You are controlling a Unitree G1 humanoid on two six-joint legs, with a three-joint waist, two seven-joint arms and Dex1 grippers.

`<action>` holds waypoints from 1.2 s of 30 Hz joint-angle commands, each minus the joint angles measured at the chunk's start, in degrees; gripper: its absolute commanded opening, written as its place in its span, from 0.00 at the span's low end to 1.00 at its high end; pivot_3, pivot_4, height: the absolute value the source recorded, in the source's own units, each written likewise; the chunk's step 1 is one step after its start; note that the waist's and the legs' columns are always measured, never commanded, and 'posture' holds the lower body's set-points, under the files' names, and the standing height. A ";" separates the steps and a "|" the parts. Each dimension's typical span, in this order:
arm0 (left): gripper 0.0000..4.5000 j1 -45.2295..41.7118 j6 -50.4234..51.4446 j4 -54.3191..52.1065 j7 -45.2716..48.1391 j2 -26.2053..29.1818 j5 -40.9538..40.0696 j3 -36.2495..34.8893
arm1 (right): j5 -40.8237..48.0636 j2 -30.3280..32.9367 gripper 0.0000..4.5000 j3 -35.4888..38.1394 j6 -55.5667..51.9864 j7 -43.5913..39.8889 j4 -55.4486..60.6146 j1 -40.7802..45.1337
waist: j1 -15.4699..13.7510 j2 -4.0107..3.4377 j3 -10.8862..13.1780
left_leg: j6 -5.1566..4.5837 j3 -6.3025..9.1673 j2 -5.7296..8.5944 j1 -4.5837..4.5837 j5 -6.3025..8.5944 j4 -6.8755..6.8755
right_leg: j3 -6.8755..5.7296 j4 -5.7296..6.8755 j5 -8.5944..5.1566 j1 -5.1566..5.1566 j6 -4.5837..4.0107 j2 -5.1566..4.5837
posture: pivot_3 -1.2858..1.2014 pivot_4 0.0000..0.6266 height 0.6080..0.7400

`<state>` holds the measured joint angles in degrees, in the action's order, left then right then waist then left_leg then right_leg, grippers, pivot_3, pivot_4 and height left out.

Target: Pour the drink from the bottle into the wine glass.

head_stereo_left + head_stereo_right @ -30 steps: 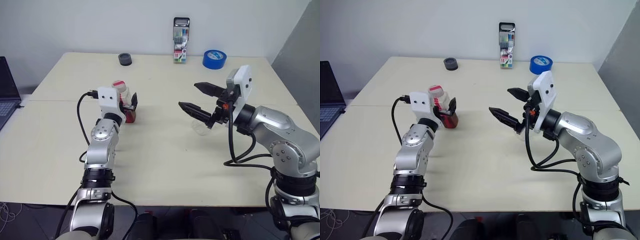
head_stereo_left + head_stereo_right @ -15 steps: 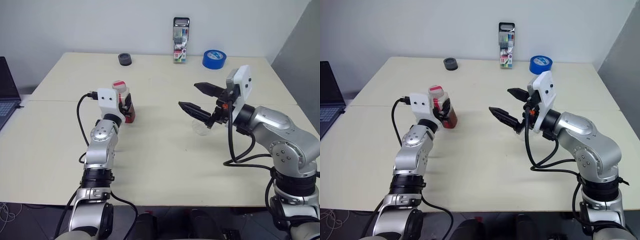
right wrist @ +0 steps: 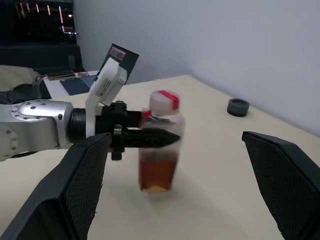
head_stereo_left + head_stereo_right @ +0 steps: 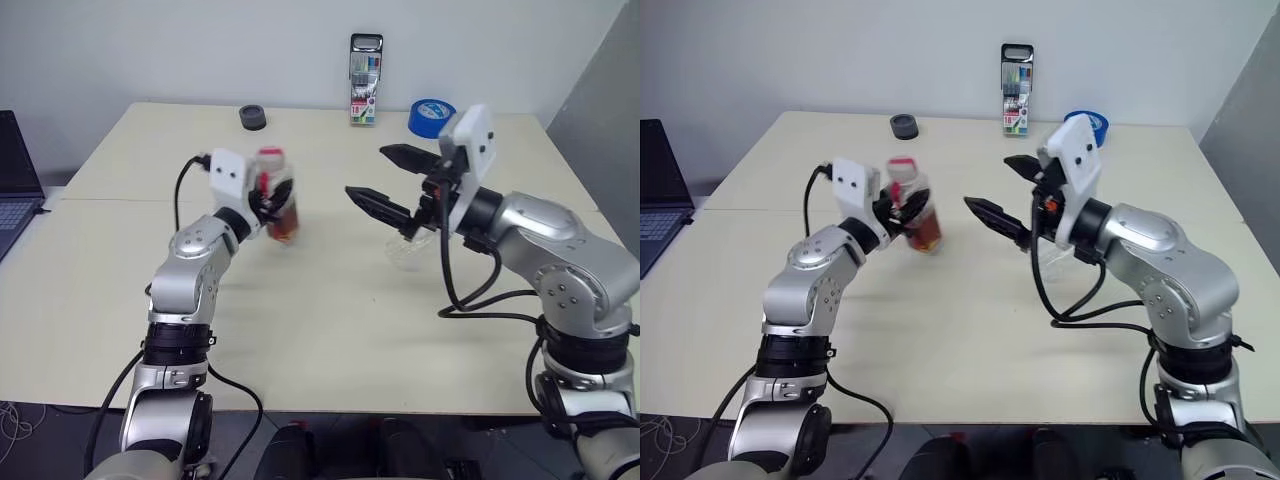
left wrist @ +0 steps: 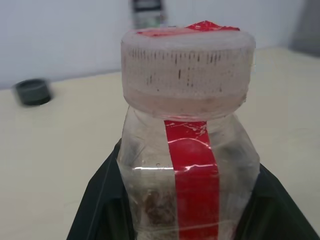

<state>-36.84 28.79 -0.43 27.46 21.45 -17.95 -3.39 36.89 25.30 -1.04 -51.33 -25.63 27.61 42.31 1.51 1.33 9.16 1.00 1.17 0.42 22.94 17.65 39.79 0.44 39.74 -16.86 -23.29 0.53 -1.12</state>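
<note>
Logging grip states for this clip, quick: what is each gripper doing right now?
Left gripper: closed on the bottle, cap on.
Right gripper: open, holding nothing.

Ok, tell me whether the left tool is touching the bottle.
Touching. The right wrist view shows the left tool clamped across the bottle, and the left wrist view shows its black fingers pressed against both sides.

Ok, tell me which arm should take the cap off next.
Probably the right. The left gripper is shut on the bottle, cap still on. The right gripper is open, empty and pointed toward the bottle, above the wine glass.
</note>
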 commanded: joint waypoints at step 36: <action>0.40 -3.35 1.74 -8.11 20.49 0.60 -8.42 7.15 | 2.14 -4.17 0.01 0.76 -3.49 5.17 1.12 1.44 | 0.20 -0.09 0.06 | -0.18 -0.01 0.00 -0.02 0.09 -0.04 | 0.02 -0.01 0.00 0.00 0.00 0.01 | 0.52 0.24 1.00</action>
<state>-38.97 32.03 -5.68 48.10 22.28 -25.62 4.80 39.13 20.75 0.07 -55.25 -19.81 28.66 43.47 1.71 1.24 9.22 0.82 1.16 0.42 22.92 17.75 39.76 0.46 39.73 -16.86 -23.29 0.53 -1.12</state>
